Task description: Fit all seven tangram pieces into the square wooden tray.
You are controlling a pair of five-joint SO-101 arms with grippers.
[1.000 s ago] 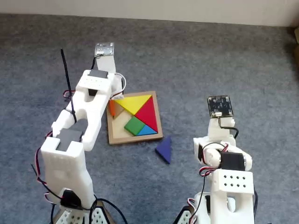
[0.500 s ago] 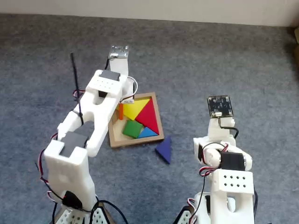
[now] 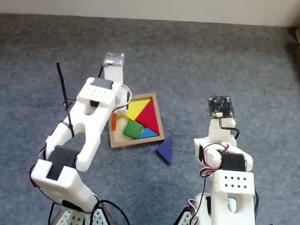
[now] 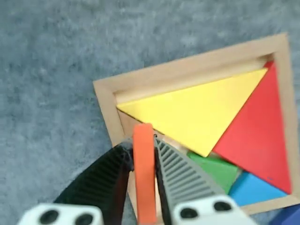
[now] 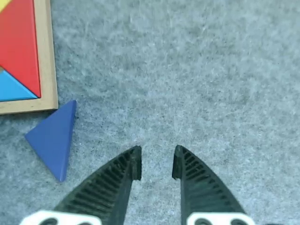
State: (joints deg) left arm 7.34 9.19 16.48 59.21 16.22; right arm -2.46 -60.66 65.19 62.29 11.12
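Left claw (image 4: pixel 143 149) grips a flat orange piece (image 4: pixel 144 187) over the wooden tray (image 4: pixel 187 70).

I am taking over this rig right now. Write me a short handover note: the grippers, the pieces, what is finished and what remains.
Left gripper: shut on the orange flat wooden piece, held on edge over a bare part of the square wooden tray.
Right gripper: open, empty, above the grey carpet, near the dark blue triangle lying outside the tray.
Done: yellow triangle, red triangle, green square and light blue triangle lie in the tray.
Left: seat the orange piece, then the dark blue triangle.
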